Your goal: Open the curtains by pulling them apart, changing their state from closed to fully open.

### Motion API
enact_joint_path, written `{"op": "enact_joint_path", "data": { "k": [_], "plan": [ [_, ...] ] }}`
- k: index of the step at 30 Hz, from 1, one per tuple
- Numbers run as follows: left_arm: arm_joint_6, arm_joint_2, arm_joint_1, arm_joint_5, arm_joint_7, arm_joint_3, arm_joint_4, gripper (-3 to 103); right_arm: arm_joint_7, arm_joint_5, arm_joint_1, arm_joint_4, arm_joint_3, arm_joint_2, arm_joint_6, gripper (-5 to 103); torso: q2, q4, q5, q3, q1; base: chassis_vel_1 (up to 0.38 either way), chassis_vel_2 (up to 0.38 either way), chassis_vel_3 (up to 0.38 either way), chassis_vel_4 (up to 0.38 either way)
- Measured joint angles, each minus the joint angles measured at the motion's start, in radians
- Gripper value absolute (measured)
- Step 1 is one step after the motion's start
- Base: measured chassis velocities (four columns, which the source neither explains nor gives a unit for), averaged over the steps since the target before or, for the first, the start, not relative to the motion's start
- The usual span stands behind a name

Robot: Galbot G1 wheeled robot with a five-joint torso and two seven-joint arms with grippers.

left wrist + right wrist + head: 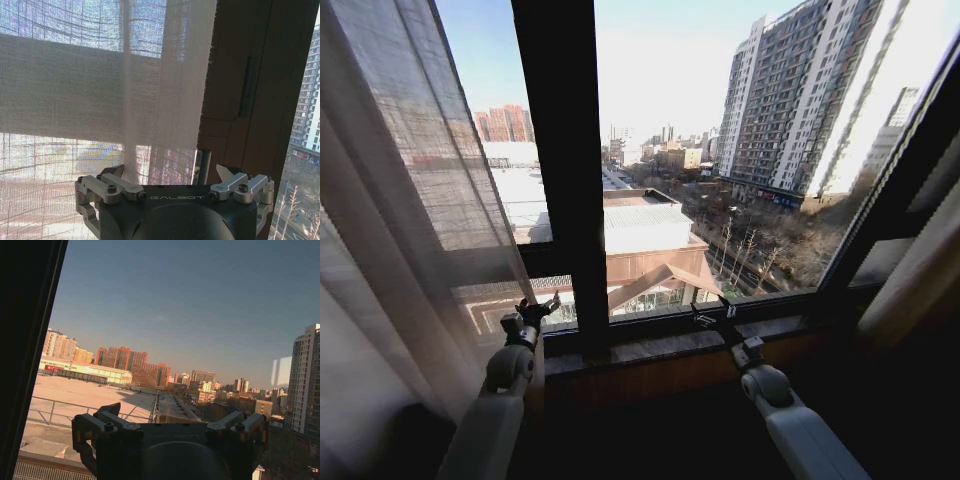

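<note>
At the dark window frame (563,150), sheer pleated curtains (400,200) beside wide-spread left hand (535,312); right hand (712,318) likewise wide.

Sheer curtain (410,200) is bunched over the left side of the frame, another panel (920,270) hangs at the right edge. Left gripper (538,312) sits right at the curtain's edge, lower left, fingers spread. Right gripper (712,318) rests by the windowsill (660,345), lower centre.

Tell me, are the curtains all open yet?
Mostly. The middle glass is bare, and the right curtain is bunched at the window's edge. The left curtain still covers part of the left pane, with the open left hand at its edge. The right hand hovers by the sill.
</note>
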Motion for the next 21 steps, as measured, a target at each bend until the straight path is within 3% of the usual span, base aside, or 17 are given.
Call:
{"op": "enact_joint_path", "data": {
  "k": [8, 9, 12, 14, 16, 18, 21],
  "plan": [
    [-0.013, 0.004, -0.001, 0.013, -0.001, 0.000, 0.014, 100, 0.000, 0.000, 0.000, 0.000, 0.000, 0.000, 0.000, 100, 0.000, 0.0002, -0.0002, 0.000, 0.000, 0.000, 0.000, 0.000, 0.000],
    [-0.083, 0.024, 0.010, 0.049, 0.001, -0.017, 0.060, 100, 0.000, 0.000, 0.000, 0.000, 0.000, 0.000, 0.000, 100, 0.000, -0.0003, 0.0000, 0.000, 0.000, 0.000, 0.000, 0.000, 0.000],
    [-0.128, 0.036, 0.019, 0.071, 0.006, -0.029, 0.089, 100, 0.000, 0.000, 0.000, 0.000, 0.000, 0.000, 0.000, 100, 0.000, 0.0008, -0.0003, 0.000, 0.000, 0.000, 0.000, 0.000, 0.000],
    [-0.210, 0.046, 0.030, 0.079, 0.065, -0.049, 0.117, 100, 0.000, 0.000, 0.000, 0.000, 0.000, 0.000, 0.000, 100, 0.000, 0.0008, -0.0003, 0.000, 0.000, 0.000, 0.000, 0.000, 0.000],
    [-0.233, 0.048, 0.033, 0.081, 0.081, -0.053, 0.123, 100, 0.000, 0.000, 0.000, 0.000, 0.000, 0.000, 0.000, 100, 0.000, 0.0003, -0.0004, 0.000, 0.000, 0.000, 0.000, 0.000, 0.000],
    [-0.320, 0.054, 0.055, 0.088, 0.125, -0.073, 0.143, 100, 0.000, 0.000, 0.000, 0.000, 0.000, 0.000, 0.000, 100, 0.000, 0.0000, -0.0002, 0.000, 0.000, 0.000, 0.000, 0.000, 0.000],
    [-0.351, 0.053, 0.079, 0.088, 0.134, -0.089, 0.142, 100, 0.000, 0.000, 0.000, 0.000, 0.000, 0.000, 0.000, 100, 0.000, 0.0001, 0.0000, 0.000, 0.000, 0.000, 0.000, 0.000, 0.000]
  ]
}}
